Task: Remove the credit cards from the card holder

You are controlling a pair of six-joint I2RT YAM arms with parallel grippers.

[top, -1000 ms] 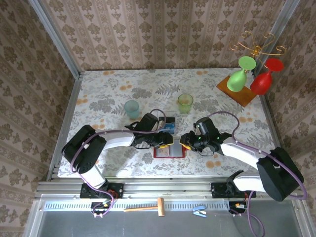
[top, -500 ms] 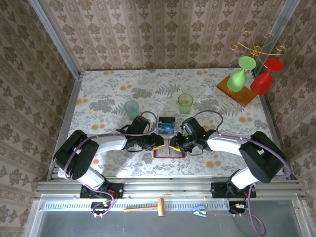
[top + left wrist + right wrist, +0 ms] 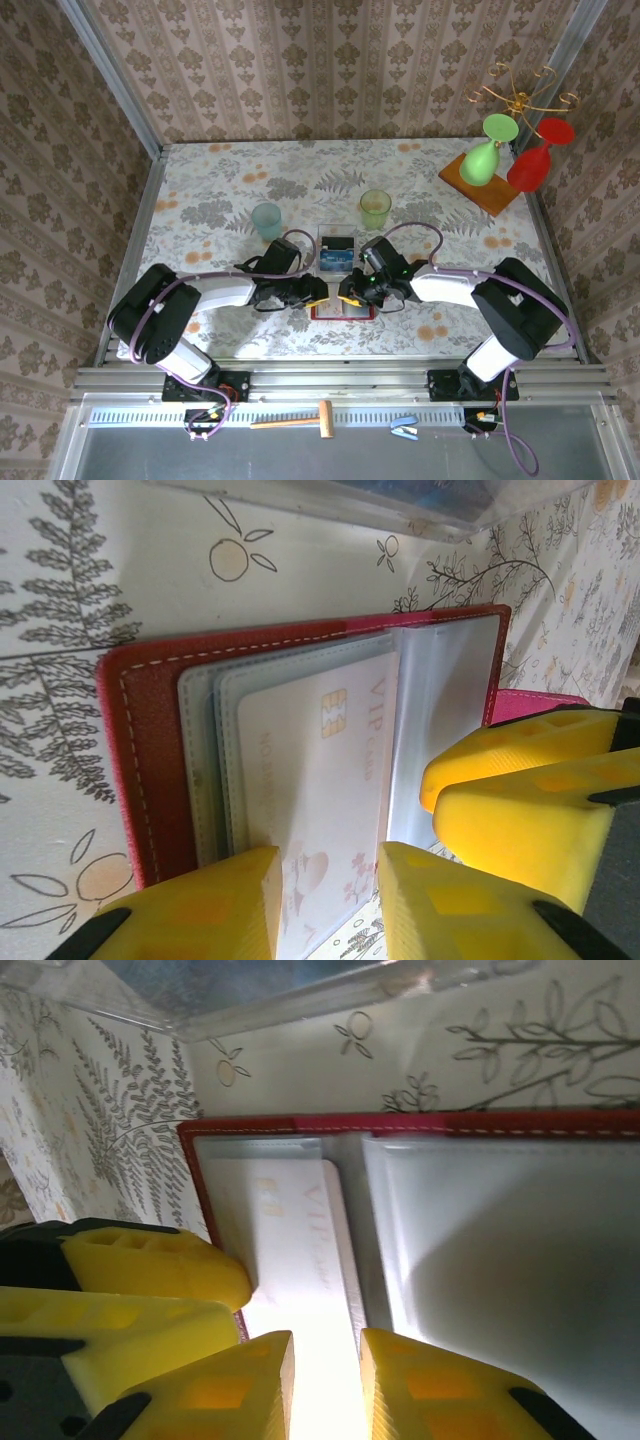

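Red card holder open on the table, both arms' fingers at one card.

Red-bordered and laid flat on the table point(image 3: 220, 180) just ahead of the arm bases, the card holder point(image 3: 343, 312) shows its grey sleeves, with a white-pink card point(image 3: 320, 780) sticking partway out of one. The left fingers point(image 3: 200, 910) stand narrowly apart over that card's free end. The right fingers point(image 3: 230, 1390) are also slightly apart, above the card's edge, clamped on nothing. Just beyond lies a clear box point(image 3: 337, 243) holding a blue card point(image 3: 340, 262), then a teal cup point(image 3: 267, 220) and a green cup point(image 3: 375, 208).
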